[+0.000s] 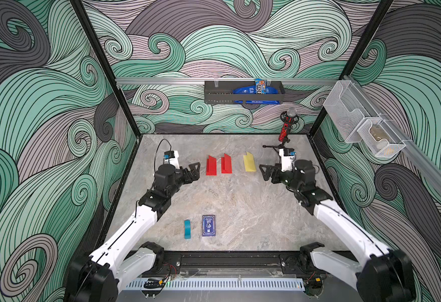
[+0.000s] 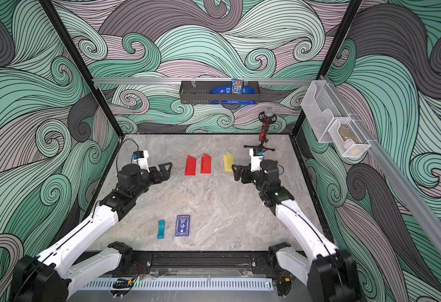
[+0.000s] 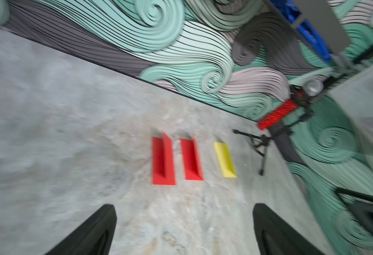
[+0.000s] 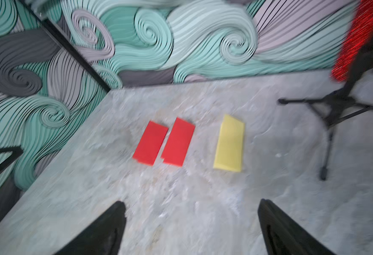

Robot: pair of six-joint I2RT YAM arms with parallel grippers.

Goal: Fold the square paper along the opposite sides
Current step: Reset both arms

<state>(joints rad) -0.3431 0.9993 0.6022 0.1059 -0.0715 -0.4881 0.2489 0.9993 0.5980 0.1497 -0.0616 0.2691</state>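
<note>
Three folded papers lie in a row at the back of the table, each with its upper flap lifted. In both top views I see two red papers [image 1: 211,166] [image 1: 226,164] [image 2: 190,165] [image 2: 205,164] and a yellow paper [image 1: 249,162] [image 2: 228,162]. My left gripper [image 1: 195,171] [image 2: 167,170] hovers just left of the red papers, open and empty. To the right of the yellow paper hangs my right gripper [image 1: 263,171] [image 2: 236,171], also open and empty. Both wrist views are blurred. The left wrist view shows the red papers [image 3: 163,161] [image 3: 192,161] beyond my wide-apart left gripper [image 3: 184,206]. The right wrist view shows the yellow paper [image 4: 230,143] beyond my right gripper [image 4: 192,202].
A microphone on a tripod [image 1: 284,130] stands at the back right, close behind my right arm. A dark blue card box [image 1: 209,225] and a teal object [image 1: 187,229] lie near the front. A black basket [image 1: 242,91] hangs on the back wall, mesh bins [image 1: 357,123] on the right wall.
</note>
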